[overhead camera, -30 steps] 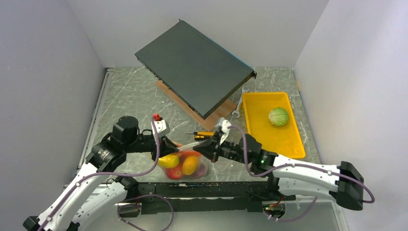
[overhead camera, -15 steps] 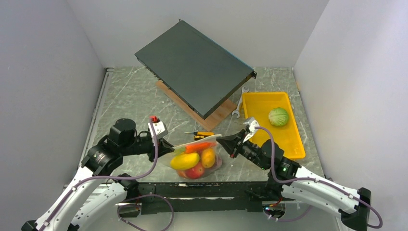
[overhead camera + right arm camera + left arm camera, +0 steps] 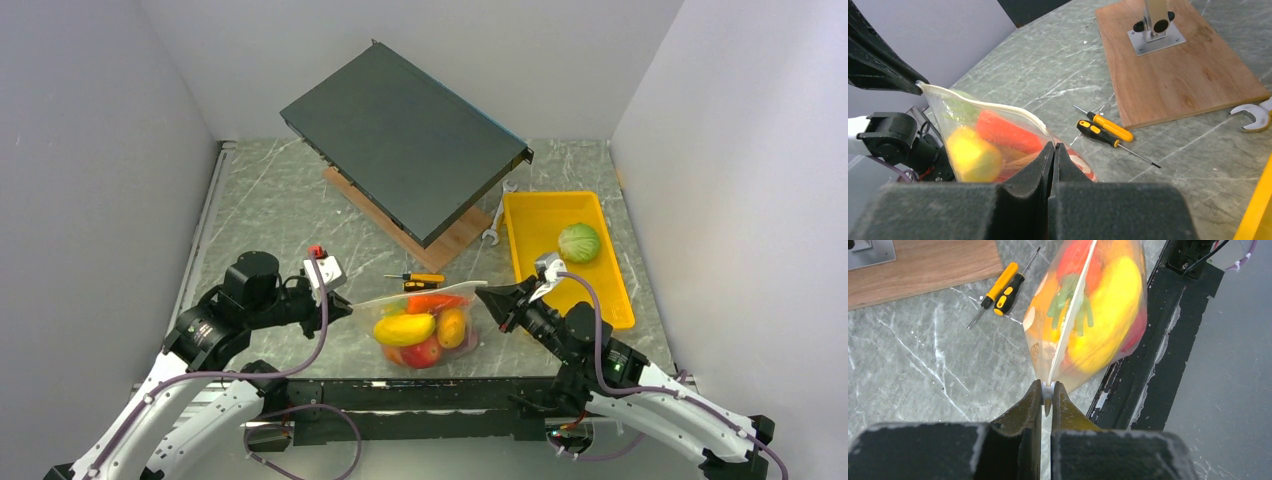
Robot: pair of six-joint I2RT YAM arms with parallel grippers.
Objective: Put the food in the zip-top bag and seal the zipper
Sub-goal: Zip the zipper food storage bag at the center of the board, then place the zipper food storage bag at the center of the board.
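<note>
Left wrist view: the left fingers [image 3: 1030,407] pinch shut on one end of the zipper [image 3: 1070,315]; the right fingers [image 3: 1044,165] clamp the other. Between them the zip-top bag [image 3: 425,325], food [image 3: 405,328] inside, stretches over the worktop [image 3: 280,210] near its front edge. Sealing wants an even, taut strip. Farther off, the cabbage [image 3: 579,242] lies in the yellow tray [image 3: 600,300].

Left gripper [image 3: 350,304] and right gripper [image 3: 484,293] each pinched one top corner of clear floppy plastic zip-top bag [image 3: 425,328], which was stretched between them. Whitish zipper strip [image 3: 420,293] ran taut from claw to claw. Inside bag, on near side of that line: yellow piece [image 3: 405,328], carrot, orange piece [image 3: 452,326], red round piece [image 3: 427,351]. Yellow-and-black screwdriver [image 3: 424,279] lay just beyond strip, between the claws. Green cabbage [image 3: 579,242] sat in yellow rectangular tray [image 3: 560,290], beyond right claw and apart from it.
</note>
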